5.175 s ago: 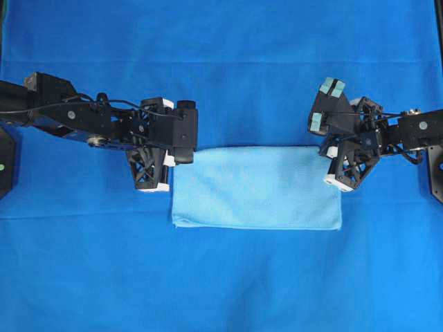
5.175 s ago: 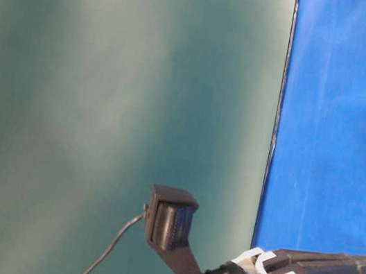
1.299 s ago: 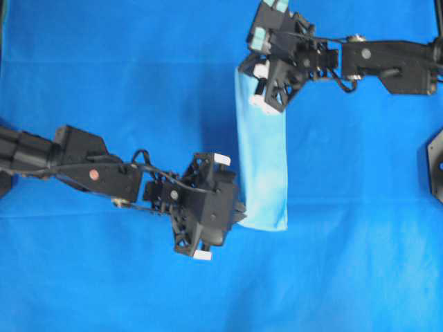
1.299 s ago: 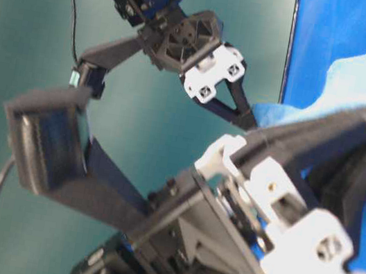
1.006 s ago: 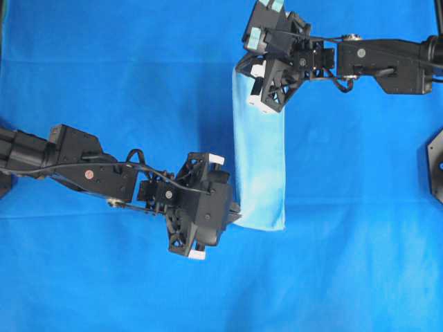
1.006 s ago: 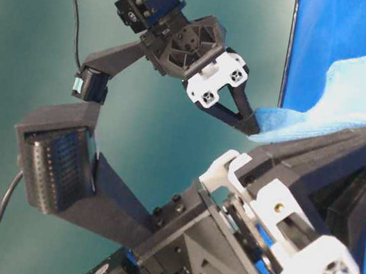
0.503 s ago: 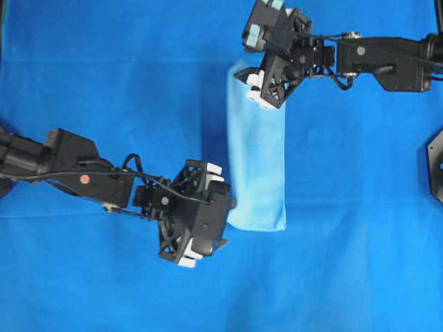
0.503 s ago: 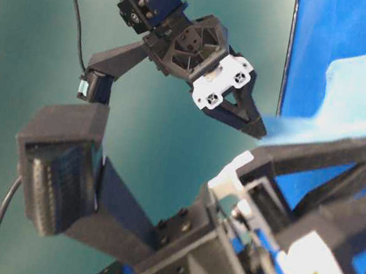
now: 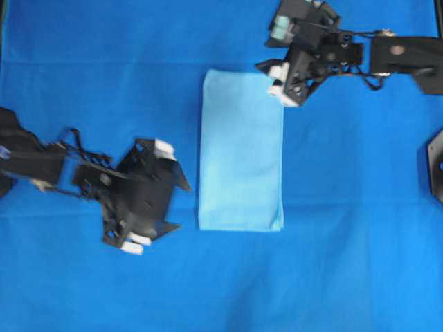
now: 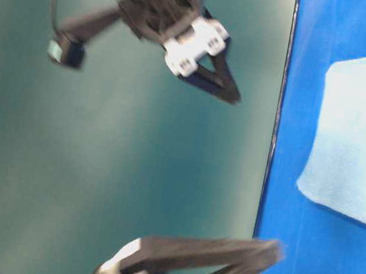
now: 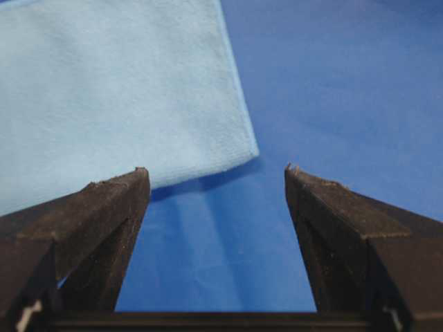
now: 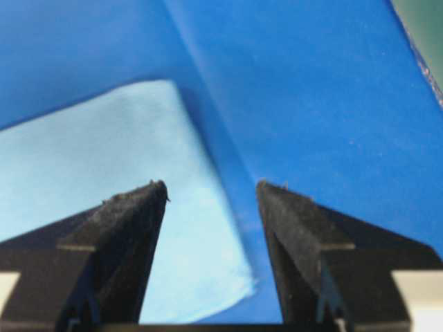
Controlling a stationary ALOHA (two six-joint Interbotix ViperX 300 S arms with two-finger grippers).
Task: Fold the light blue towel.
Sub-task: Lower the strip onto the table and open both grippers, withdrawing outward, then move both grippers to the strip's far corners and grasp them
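Folded light blue towel [image 9: 241,150] flat on the tablecloth [image 9: 360,263], both grippers off it.

We see the towel as a tall, narrow rectangle lying at the middle of the overhead view, long sides running near to far, its edges lined up neatly. The left gripper [image 9: 181,205] sits to the left of the towel's near end — apart from it, jaws spread wide with nothing between them; in the left wrist view a towel corner [image 11: 246,149] lies ahead of the open fingers [image 11: 111,207] on bare cloth. The right gripper [image 9: 268,76] hovers at the towel's far right corner, its jaws also parted and empty — it is clear of the fabric. The table-level view is too blurred for more.
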